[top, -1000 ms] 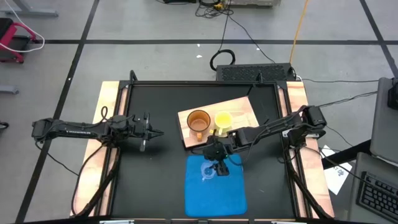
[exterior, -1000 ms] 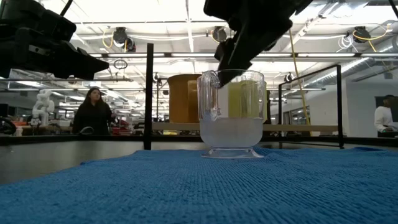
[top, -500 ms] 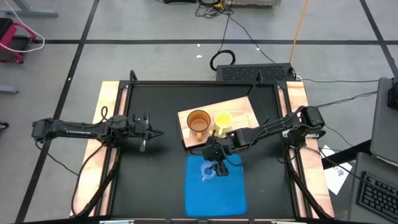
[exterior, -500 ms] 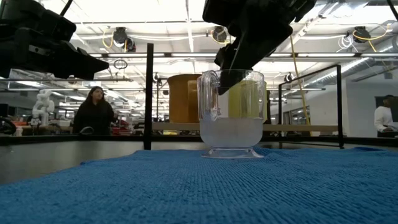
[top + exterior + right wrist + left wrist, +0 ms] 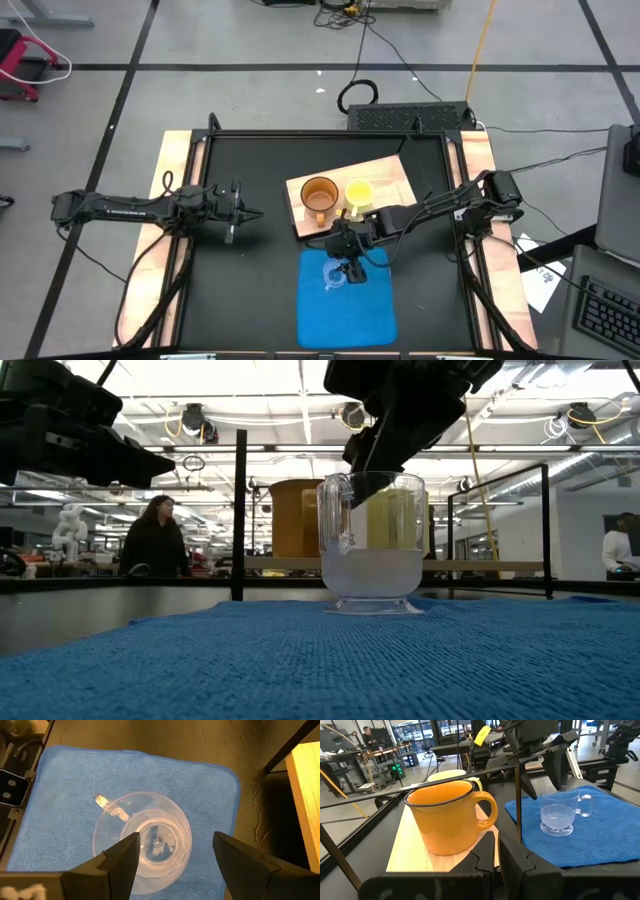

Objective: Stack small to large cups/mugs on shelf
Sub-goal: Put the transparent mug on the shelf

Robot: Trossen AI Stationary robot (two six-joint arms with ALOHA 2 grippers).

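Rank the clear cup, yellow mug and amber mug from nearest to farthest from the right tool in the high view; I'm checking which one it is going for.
1. Clear cup: on the blue mat, directly under the right tool.
2. Yellow mug: on the shelf, just beyond the tool.
3. Amber mug: on the shelf too, slightly farther toward the left arm's side.
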